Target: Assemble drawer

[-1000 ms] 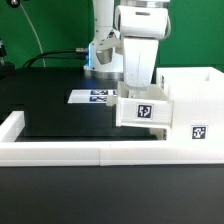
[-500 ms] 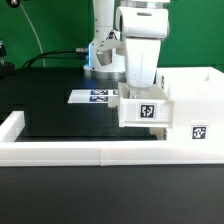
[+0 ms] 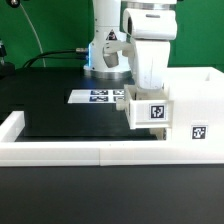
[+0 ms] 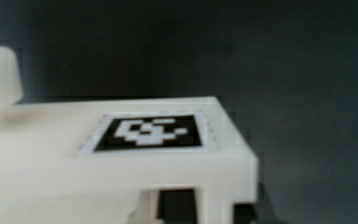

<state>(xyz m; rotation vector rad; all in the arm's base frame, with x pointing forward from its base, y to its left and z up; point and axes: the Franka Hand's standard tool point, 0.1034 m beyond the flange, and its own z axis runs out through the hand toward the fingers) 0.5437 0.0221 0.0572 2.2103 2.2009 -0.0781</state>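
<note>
My gripper (image 3: 148,90) is shut on a small white open-top drawer (image 3: 150,110) with a square tag on its front, and is sliding it into a tall white box shell. The drawer's right side is inside the open side of the tall white box shell (image 3: 195,95) at the exterior view's right. The shell bears its own tag low on its front. In the wrist view the drawer (image 4: 87,165) and its tag fill the lower left of the frame, and my gripper (image 4: 210,206) grips its wall with dark fingertips (image 4: 176,202). No second drawer shows.
The marker board (image 3: 98,97) lies on the black table behind the drawer. A long low white rail (image 3: 80,152) edges the table's front and turns up at the exterior view's left (image 3: 10,128). The arm's base stands at the back.
My gripper has slid the drawer toward the exterior view's right, closer into the box shell. The shell and the marker board have not moved.
</note>
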